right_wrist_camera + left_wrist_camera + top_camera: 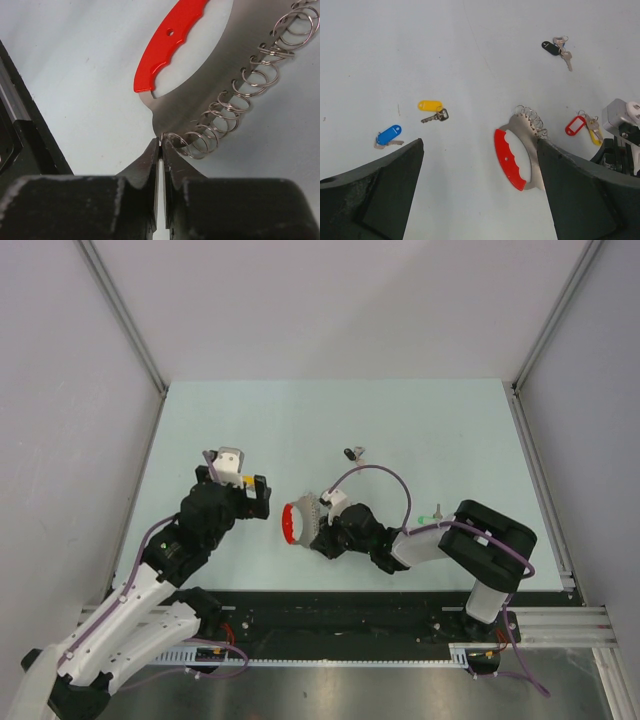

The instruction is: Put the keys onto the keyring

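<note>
While tight on the keyring, right tool near wide-open left tool.

Pale grey matte tabletop. Lying on it, well apart:
- small silver key with yellow plastic tag
- small silver key with blue plastic tag
- silver keys with black plastic tag, far side
- silver keys with red plastic tag, near large oval metal keyring; can't tell whether it rests flat

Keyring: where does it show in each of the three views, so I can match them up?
Top external: keyring at table centre, at the right gripper tips.
Left wrist: keyring lower right of centre.
Right wrist: keyring fills the top, its metal edge pinched by the jaws.
Shared landmark: its red band.
</note>
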Action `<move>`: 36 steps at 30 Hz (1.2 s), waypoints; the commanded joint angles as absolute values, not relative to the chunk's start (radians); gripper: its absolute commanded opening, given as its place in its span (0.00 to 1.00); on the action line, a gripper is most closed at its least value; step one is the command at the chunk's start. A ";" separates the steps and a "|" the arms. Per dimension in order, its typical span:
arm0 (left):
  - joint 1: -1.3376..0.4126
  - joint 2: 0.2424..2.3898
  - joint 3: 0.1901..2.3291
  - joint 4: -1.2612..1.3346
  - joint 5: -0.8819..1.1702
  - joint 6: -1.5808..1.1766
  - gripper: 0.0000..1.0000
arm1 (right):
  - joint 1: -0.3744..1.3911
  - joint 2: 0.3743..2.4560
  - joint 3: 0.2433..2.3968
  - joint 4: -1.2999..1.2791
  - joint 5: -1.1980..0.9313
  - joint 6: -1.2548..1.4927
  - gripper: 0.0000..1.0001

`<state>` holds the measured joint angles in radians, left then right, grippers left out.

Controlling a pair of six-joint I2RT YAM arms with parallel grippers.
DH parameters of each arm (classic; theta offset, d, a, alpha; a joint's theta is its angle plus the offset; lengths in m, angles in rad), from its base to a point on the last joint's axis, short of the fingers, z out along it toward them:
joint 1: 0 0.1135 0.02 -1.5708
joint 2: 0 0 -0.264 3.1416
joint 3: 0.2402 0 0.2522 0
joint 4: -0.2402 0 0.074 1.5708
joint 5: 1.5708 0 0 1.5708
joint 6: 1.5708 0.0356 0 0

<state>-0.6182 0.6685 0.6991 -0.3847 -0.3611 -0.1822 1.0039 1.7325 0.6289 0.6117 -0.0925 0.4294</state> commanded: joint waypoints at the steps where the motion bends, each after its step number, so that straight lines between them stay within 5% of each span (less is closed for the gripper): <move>1: -0.611 0.667 0.695 -0.348 -0.279 -0.134 1.00 | 1.008 1.680 0.655 0.641 -0.109 0.378 0.03; 25: -0.611 0.584 0.632 -0.143 0.349 -0.003 0.99 | 0.779 1.204 0.669 0.592 -0.486 0.080 0.00; 36: -0.609 0.805 0.788 -0.133 0.678 0.161 0.95 | 0.736 1.103 0.744 0.425 -0.672 0.003 0.00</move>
<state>-0.6163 0.7300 0.6941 -0.1520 0.4953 0.0547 0.7410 1.1526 0.6872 0.4679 -0.5861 0.0521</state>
